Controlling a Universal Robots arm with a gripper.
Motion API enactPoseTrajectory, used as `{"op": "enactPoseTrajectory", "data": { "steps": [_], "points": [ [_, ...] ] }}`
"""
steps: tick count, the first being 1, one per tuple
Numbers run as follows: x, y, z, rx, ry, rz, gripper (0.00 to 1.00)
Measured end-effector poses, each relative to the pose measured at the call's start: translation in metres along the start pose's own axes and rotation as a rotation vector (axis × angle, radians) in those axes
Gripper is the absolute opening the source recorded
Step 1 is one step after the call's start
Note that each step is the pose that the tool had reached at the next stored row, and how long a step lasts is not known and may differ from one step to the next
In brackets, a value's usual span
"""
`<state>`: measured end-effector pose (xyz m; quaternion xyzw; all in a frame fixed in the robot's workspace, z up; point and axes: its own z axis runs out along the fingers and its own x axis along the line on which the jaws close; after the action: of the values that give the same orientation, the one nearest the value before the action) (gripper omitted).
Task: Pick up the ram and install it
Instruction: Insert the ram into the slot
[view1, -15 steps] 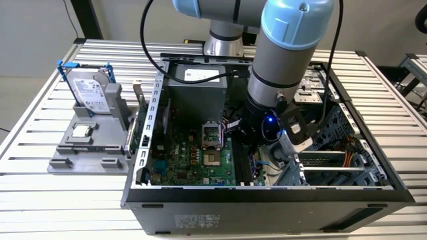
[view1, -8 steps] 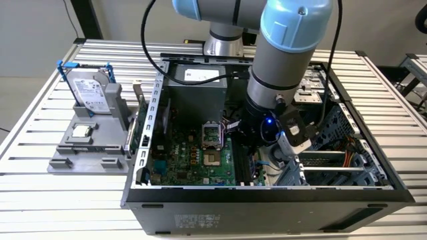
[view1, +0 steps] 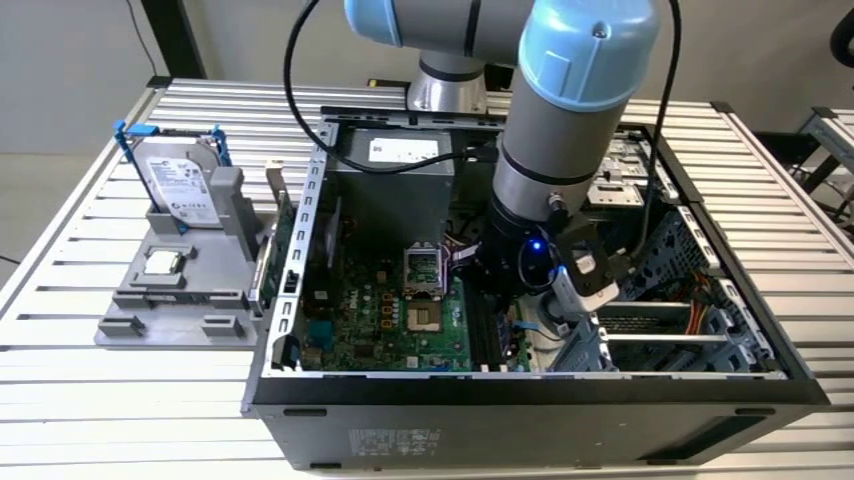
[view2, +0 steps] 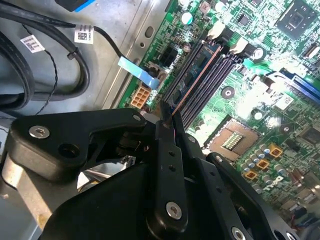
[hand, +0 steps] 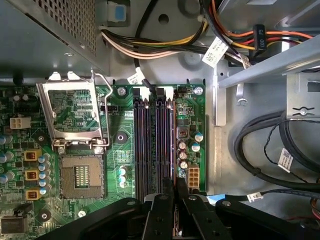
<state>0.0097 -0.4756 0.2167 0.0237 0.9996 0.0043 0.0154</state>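
One tool (hand: 174, 192), fingers pinching the ram (view2: 167, 111) edge-on, is hovering directly over the memory slots (hand: 152, 145) ahead of its tips, keeping the stick aligned lengthwise for seating.

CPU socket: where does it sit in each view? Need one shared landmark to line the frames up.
Exterior view: the CPU socket lies inside the case, to the exterior view's left of the arm.
Second wrist view: the socket lies beside the near ends of the memory slots.
First wrist view: the socket lies across a strip of green board from the slots.
Shared landmark: the parallel black memory slots.
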Motion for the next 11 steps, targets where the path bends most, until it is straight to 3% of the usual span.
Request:
{"op": "enactPoseTrajectory", "data": {
  "steps": [2, 11],
  "points": [
    [0.0000, 0.0010, 0.0012, -0.0033, -0.0007, 0.003, 0.00],
    [-0.0018, 0.0007, 0.0000, -0.0002, 0.0000, 0.003, 0.00]
  ]
}}
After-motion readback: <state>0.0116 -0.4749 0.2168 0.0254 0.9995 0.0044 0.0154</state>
